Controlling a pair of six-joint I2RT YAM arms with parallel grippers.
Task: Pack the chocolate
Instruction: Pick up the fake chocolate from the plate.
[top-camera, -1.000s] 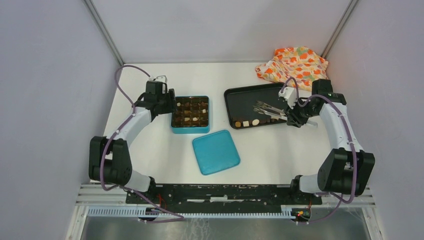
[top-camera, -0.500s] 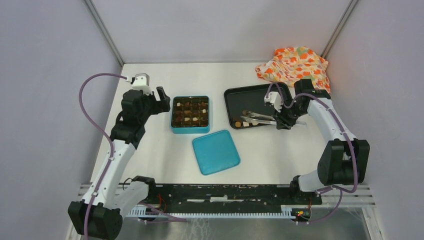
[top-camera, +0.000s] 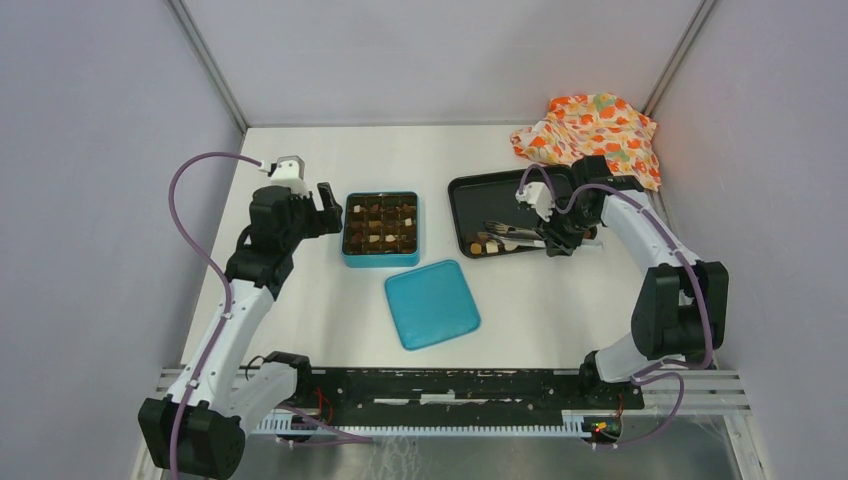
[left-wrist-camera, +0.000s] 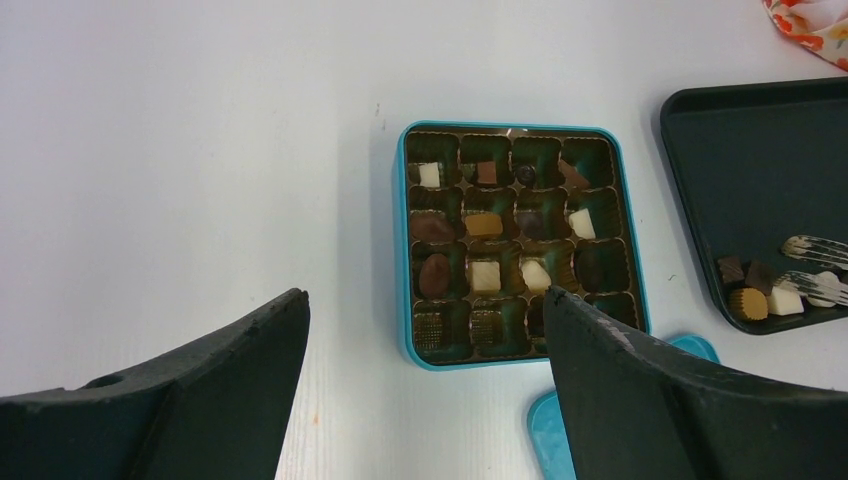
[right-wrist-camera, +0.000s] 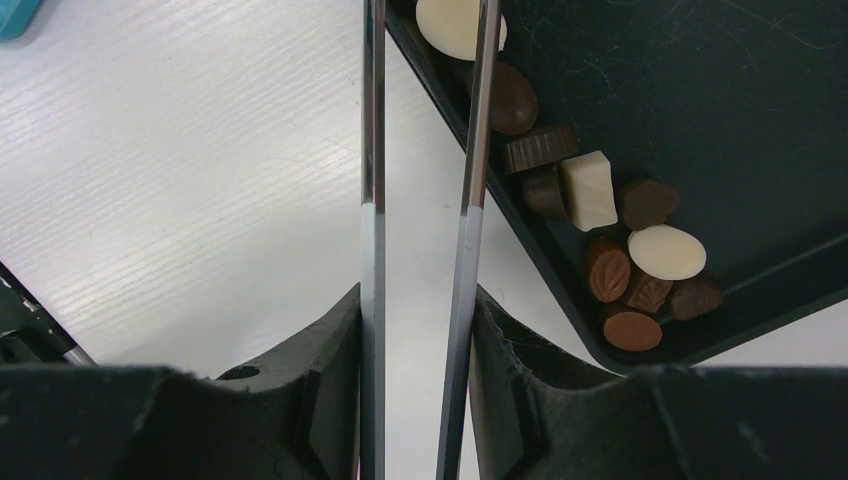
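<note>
A teal box (top-camera: 381, 229) with a grid of cells holds several chocolate pieces (left-wrist-camera: 485, 275), dark, brown and cream-white. More loose chocolate (right-wrist-camera: 590, 190) lies in the near left corner of the black tray (top-camera: 490, 195). My right gripper (top-camera: 562, 237) is shut on the metal tongs (right-wrist-camera: 420, 200), whose two arms reach over the tray's edge towards the pieces (top-camera: 492, 245). My left gripper (top-camera: 328, 208) is open and empty, hovering just left of the box.
The teal lid (top-camera: 432, 303) lies flat in front of the box. An orange flowery cloth (top-camera: 588, 130) is bunched at the back right corner, behind the tray. Grey walls close in both sides and the back.
The left arm has lifted up and back from the box's left edge. The right gripper has carried the tongs left along the tray, towards the loose chocolate.
</note>
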